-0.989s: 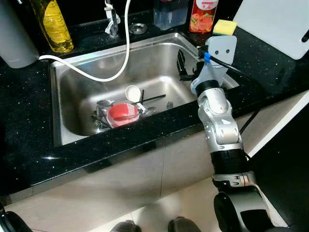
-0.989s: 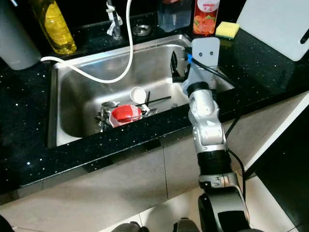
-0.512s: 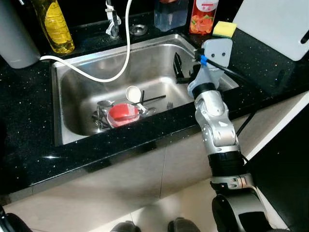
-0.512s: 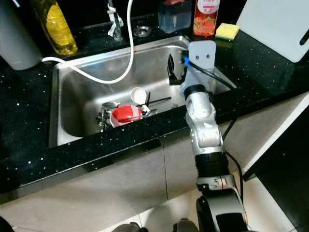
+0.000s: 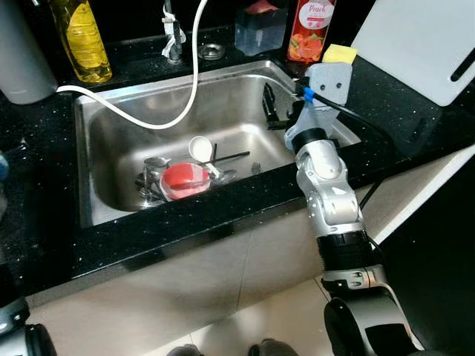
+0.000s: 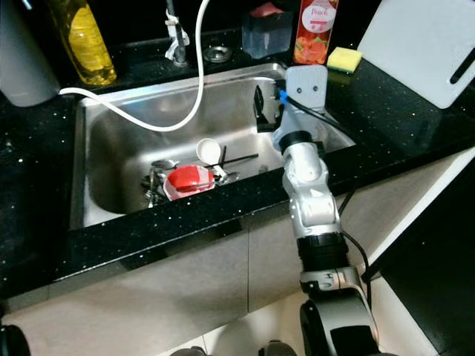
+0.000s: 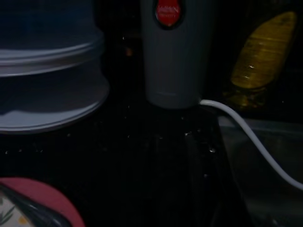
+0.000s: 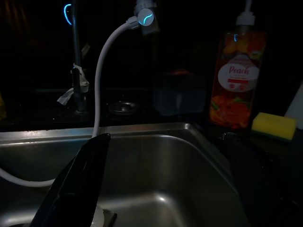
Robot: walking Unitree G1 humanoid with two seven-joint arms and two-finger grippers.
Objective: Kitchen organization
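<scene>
Stainless steel formed the rectangular sink (image 5: 104, 159) set in a speckled black countertop (image 5: 44, 222), and the dishes to be sorted lay untouched at its bottom: a red round bowl (image 5: 184, 179), a small white cup (image 5: 200, 147) tipped on its side, a dark-handled utensil (image 5: 236, 155) and some metal pieces I could not identify. The right gripper (image 5: 270, 111) hung above the basin near its right wall, well apart from that pile and holding nothing; only one black finger (image 8: 75, 182) showed plainly in the right wrist view, so I could not tell how wide the fingers stood. Judging by this, the organizing had scarcely begun, with every item left to lift out. A white hose (image 5: 189, 78) looped down from the tap across the basin and could snag a reach toward the dishes. Along the back stood a yellow oil bottle (image 5: 80, 37), an orange peach soap bottle (image 5: 307, 31), a yellow sponge (image 5: 338, 53) and a white cutting board (image 5: 423, 44). The left arm was moving, facing a grey cylindrical container (image 7: 174, 52).
</scene>
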